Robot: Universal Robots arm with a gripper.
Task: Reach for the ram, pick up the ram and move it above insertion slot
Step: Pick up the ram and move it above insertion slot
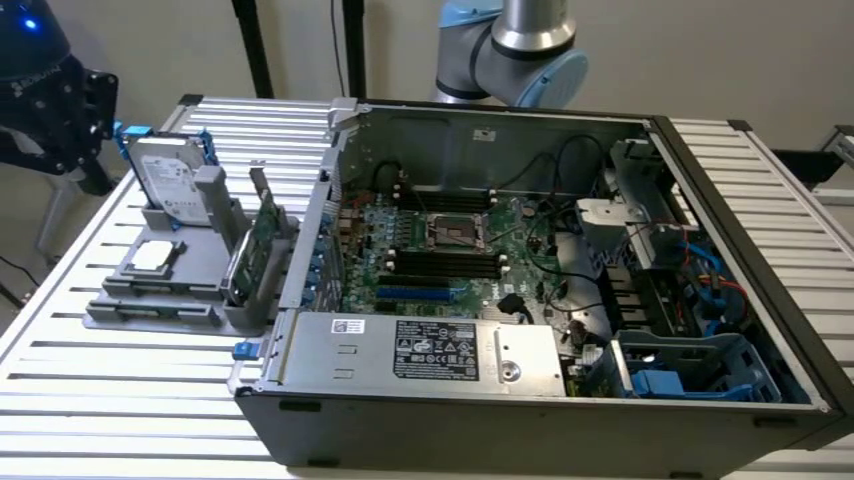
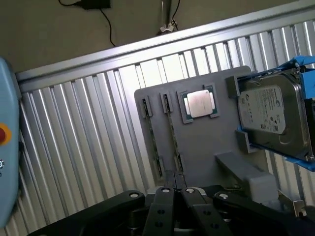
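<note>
The ram [image 2: 173, 135] stands on edge in a grey holder [image 2: 206, 142], a thin green stick seen from above, with a second stick [image 2: 151, 130] beside it. My gripper [image 2: 177, 191] is shut and holds nothing; its black fingertips hover above the near end of the sticks, apart from them. In the exterior view the sticks [image 1: 256, 250] sit low in the holder [image 1: 160, 300] at the exterior view's left of the open computer case [image 1: 534, 420]. The motherboard's black insertion slots [image 1: 447, 262] lie inside the case.
On the holder sit a hard drive in a blue frame [image 2: 270, 110] and a CPU chip [image 2: 199, 104]. A pale blue pendant with a red button [image 2: 7, 147] lies on the ribbed metal table [image 2: 88, 128]. The arm's base [image 1: 514, 45] stands behind the case.
</note>
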